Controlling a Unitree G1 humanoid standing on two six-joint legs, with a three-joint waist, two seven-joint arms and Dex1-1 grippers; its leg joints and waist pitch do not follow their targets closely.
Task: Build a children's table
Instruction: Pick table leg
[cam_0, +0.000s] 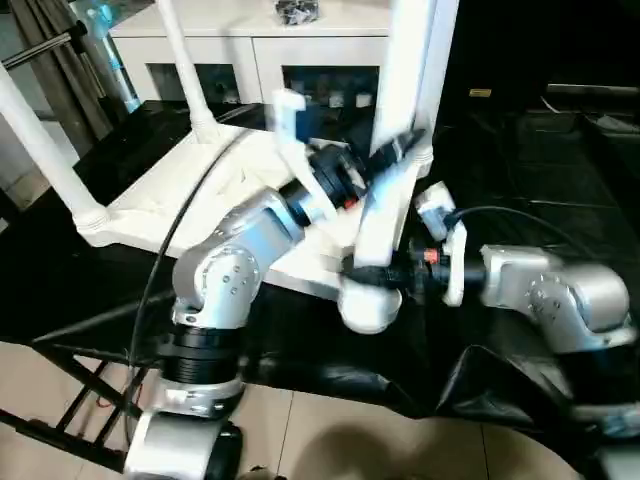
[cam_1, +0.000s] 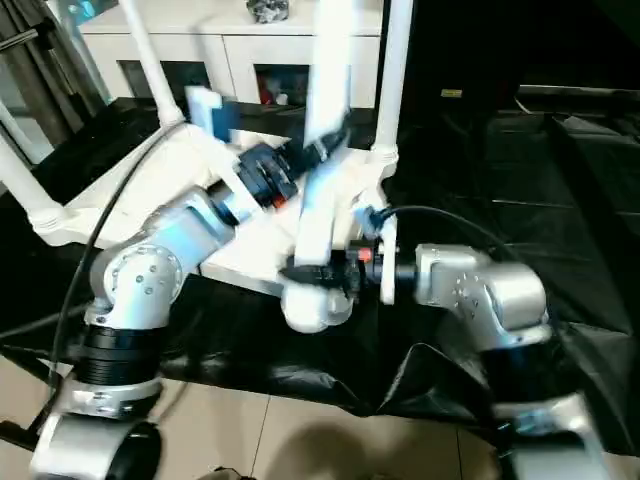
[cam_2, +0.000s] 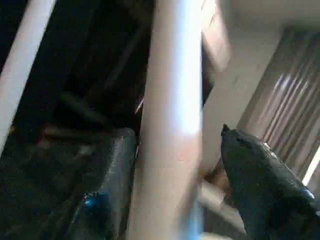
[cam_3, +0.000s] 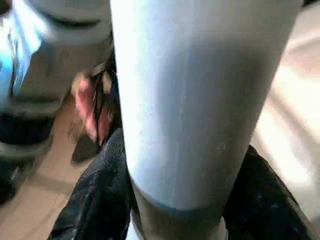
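A black, crinkled sheet covers the table (cam_0: 560, 150), and on it the white plastic tabletop (cam_0: 170, 190) lies upside down, a flat smooth rectangle with round sockets at its corners. Behind it stands a white cabinet (cam_0: 250, 40) with dark glass-fronted compartments. Three slim tapered white tube legs already stand upright from sockets: one at the near left corner (cam_0: 40, 150), one at the far left corner (cam_0: 185, 70), one at the far right (cam_1: 392, 80).

The fourth leg (cam_0: 395, 130), a smooth white tube, leans slightly over the near right corner of the tabletop, its lower end at the table's front edge.

The left claw (cam_2: 175, 165) brackets this leg partway up; its glossy black fingers (cam_2: 260, 175) sit either side of the tube, one close against it, the other with a gap, so the grasp looks loosened.

The right claw (cam_3: 175, 200) is clenched around the leg's lower part, dark rounded fingers (cam_3: 95, 200) pressing both sides of the tube.
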